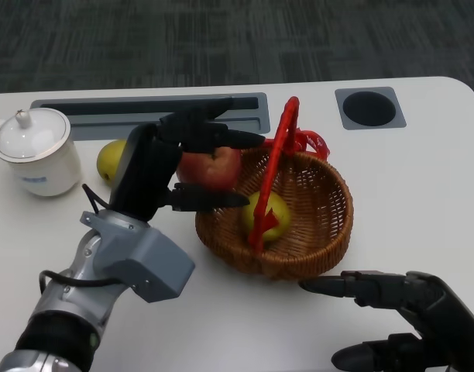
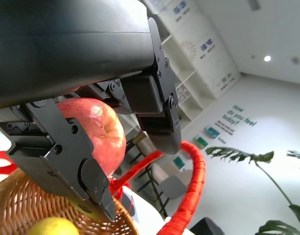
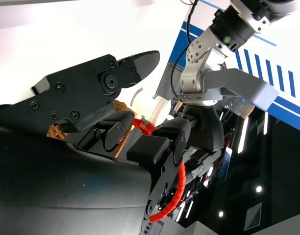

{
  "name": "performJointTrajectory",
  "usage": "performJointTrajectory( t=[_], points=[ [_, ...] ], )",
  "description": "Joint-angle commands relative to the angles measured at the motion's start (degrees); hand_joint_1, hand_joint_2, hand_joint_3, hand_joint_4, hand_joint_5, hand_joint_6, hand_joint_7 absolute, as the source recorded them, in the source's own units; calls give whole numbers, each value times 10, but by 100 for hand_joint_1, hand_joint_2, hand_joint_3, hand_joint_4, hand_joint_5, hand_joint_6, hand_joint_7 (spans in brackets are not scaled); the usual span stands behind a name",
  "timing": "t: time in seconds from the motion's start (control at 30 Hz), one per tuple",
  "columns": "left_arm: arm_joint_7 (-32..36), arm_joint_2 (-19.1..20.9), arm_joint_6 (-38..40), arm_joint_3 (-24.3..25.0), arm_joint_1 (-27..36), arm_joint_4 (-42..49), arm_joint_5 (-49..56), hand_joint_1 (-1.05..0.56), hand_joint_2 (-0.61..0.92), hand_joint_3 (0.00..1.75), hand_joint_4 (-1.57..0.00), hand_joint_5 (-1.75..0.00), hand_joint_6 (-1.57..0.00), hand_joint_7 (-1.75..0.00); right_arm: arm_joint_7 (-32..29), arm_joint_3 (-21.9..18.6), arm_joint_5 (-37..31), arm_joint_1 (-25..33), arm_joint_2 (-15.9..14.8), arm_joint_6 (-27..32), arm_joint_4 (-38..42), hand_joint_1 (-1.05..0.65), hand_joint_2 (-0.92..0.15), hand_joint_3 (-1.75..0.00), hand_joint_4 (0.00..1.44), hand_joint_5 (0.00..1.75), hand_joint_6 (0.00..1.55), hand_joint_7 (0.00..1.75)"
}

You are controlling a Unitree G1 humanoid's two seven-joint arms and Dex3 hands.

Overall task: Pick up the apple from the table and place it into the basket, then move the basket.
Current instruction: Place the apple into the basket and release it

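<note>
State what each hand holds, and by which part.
The left hand grips the red apple by its sides, beside the basket rim. The right hand holds nothing.

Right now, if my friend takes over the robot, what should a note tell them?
Left hand: holds the red apple at the basket's rim, not yet inside.
Right hand: open, holds nothing, on the near side of the basket.
Basket: on the table, red handle up, a yellow-green fruit already inside.
Done: apple picked up.
Left: drop the apple in, then move the basket.
</note>
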Motion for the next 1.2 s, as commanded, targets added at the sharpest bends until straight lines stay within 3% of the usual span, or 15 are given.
performJointTrajectory(
  t=[0.03, 0.47, 0.57, 0.67, 0.83, 0.97, 1.2],
  points=[
    [2, -8, -20, -1, -30, 49, -9, 1, 76, 1, -126, 0, -114, 0, -14, -6, -5, 15, -10, 3, -20, -39, -81, 0, 78, 0, 74, 0],
    [-55, -57, -36, 13, -70, 186, -57, -14, 80, 0, -114, 0, -104, 0, -36, -3, -7, 37, -15, 1, -44, -37, -80, 0, 79, 0, 75, 0],
    [-97, -61, -36, 19, -69, 196, -78, -21, 78, 0, -96, 0, -86, 0, -39, -2, -5, 43, -16, 5, -53, -36, -80, 0, 79, 0, 75, 0],
    [-138, -55, -35, 14, -70, 199, -81, -31, 74, 0, -66, 0, -61, 0, -40, -1, -3, 47, -17, 9, -59, -36, -80, 0, 80, 0, 75, 0],
    [-208, -33, -32, 0, -77, 188, -80, -67, 70, 0, -9, 0, -17, 0, -42, 1, -5, 52, -17, 17, -67, -37, -80, 0, 80, 0, 76, 0],
    [-270, -23, -31, 6, -80, 173, -108, -79, 66, 0, 0, 0, -7, 0, -42, 1, -7, 52, -18, 14, -65, -37, -80, 0, 81, 0, 76, 0],
    [-347, -1, -27, 18, -73, 121, -153, -92, 66, 1, 0, 0, -5, 0, -41, 2, -4, 53, -18, 12, -65, -37, -79, 0, 81, 0, 77, 0]
  ],
)
